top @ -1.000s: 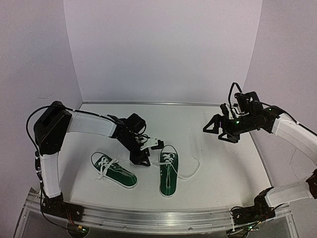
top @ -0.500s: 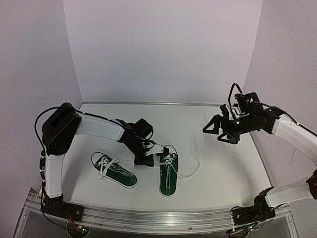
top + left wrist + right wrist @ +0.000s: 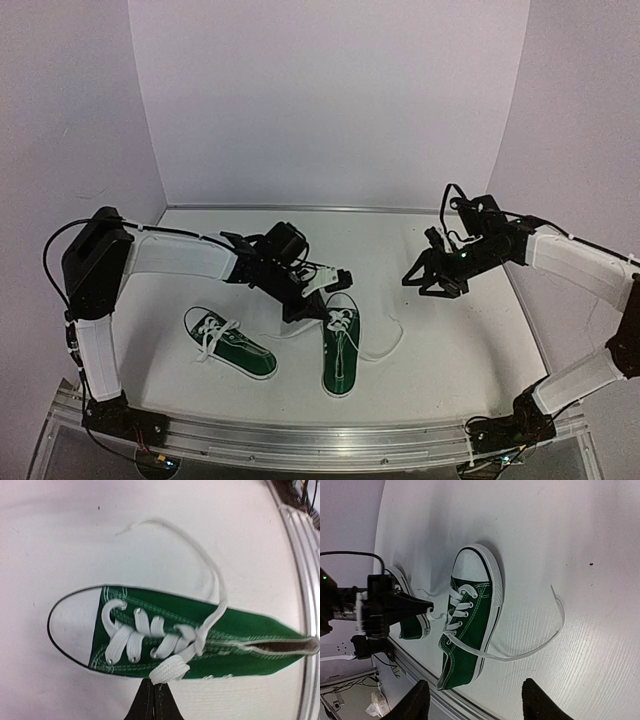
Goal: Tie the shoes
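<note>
Two green shoes with white laces lie on the white table. The right shoe (image 3: 340,355) (image 3: 235,630) (image 3: 470,635) points its toe away from me; the left shoe (image 3: 232,344) lies angled beside it. My left gripper (image 3: 322,309) (image 3: 153,684) sits at the right shoe's left side, shut on one white lace end (image 3: 168,669). The other lace end (image 3: 385,345) (image 3: 540,647) trails loose in a curve on the table to the shoe's right. My right gripper (image 3: 418,283) (image 3: 475,685) hovers open above and to the right of that shoe, holding nothing.
A metal rail (image 3: 320,440) runs along the table's near edge, just behind the shoes' heels. White walls (image 3: 330,100) enclose the back and sides. The left shoe's laces (image 3: 212,335) lie loose over its tongue.
My left gripper has moved right from between the shoes to the right shoe and shut on its lace. My right arm has swung left and lower, its jaws narrower than before.
</note>
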Controlling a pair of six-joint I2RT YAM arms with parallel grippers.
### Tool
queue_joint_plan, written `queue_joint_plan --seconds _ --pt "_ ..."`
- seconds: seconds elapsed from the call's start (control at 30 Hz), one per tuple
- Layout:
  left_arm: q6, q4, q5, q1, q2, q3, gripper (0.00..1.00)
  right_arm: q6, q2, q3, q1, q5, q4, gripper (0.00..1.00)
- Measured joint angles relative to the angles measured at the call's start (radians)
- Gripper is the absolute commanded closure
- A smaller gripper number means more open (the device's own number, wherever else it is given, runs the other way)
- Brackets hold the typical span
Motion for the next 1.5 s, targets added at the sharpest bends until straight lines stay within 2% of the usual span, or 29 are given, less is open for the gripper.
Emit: queue_joint_plan --seconds 0.1,0.4,0.67,0.87,1.3,1.5 --pt "-0.07 0.07 0.047 -0.012 -0.021 0.0 1.0 -0.01 0.029 0.0 0.0 -0.032 0.0 0.55" --pt "-0.229 0.211 0.098 -0.03 -0.023 -0.023 1.0 -0.004 0.086 0.0 0.011 -0.164 0.057 0.62" --pt "-0.296 0.282 0.08 -0.048 -0.023 -0.033 1.0 0.015 0.179 0.0 0.117 -0.256 0.157 0.72" --pt "-0.31 0.296 0.071 -0.055 -0.023 -0.033 1.0 0.018 0.29 0.025 0.194 -0.276 0.198 0.72" --pt "-0.306 0.301 0.07 -0.059 -0.023 -0.047 1.0 0.016 0.365 0.082 0.198 -0.304 0.26 0.74" --pt "-0.306 0.31 0.07 -0.062 -0.023 -0.062 1.0 0.015 0.381 0.084 0.201 -0.311 0.273 0.92"
